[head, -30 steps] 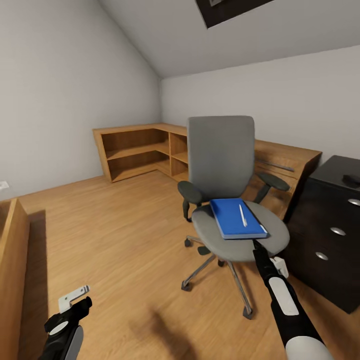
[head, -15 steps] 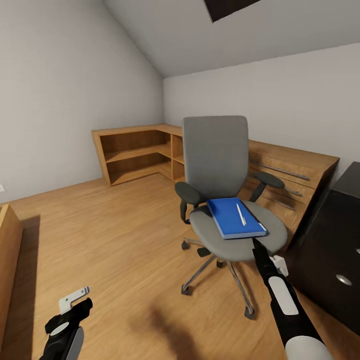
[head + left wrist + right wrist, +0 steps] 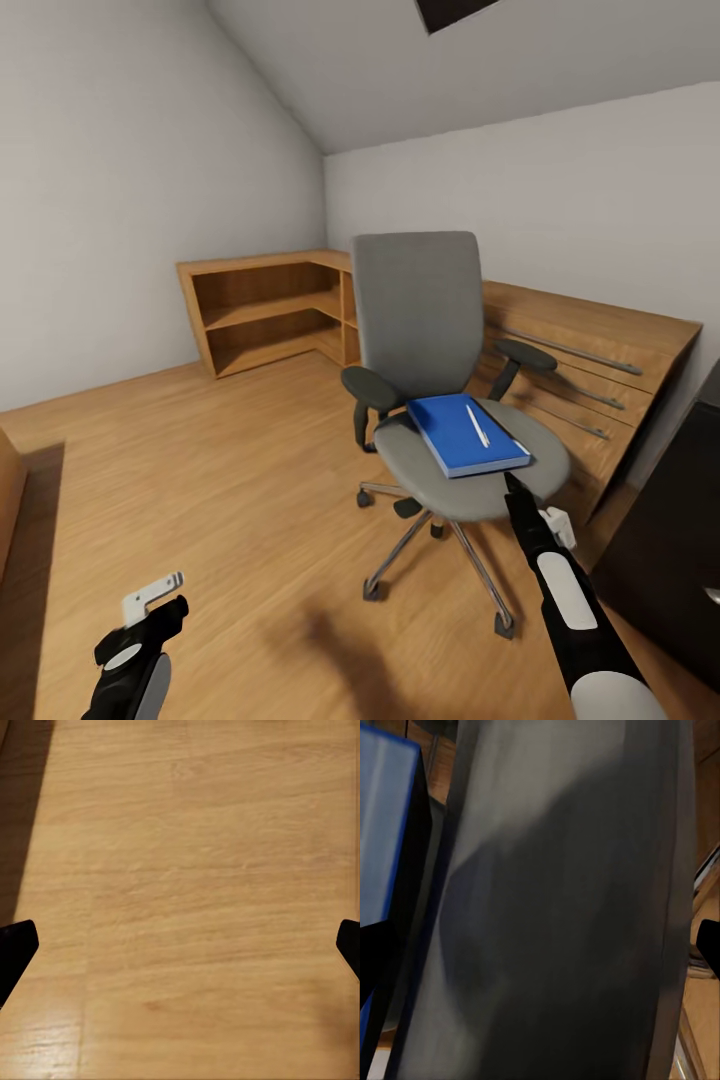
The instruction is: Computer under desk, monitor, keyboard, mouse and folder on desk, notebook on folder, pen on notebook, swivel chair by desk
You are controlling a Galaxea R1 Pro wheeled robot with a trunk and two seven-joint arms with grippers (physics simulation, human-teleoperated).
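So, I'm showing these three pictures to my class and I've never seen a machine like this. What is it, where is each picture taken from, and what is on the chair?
It is a simulated two-armed robot on wheels, steered by a person. The big picture comes from a camera on its head, looking forward and down. The other two come from cameras near each gripper.

In the head view, a grey swivel chair stands on the wooden floor. On its seat lies a blue folder with a white pen on top.

The right gripper reaches to the seat's front edge, just below the folder; the right wrist view shows the grey seat and the folder's blue edge close up. The left gripper hangs low over bare floor, its fingers spread apart, holding nothing. Whether the right one grips anything cannot be told.
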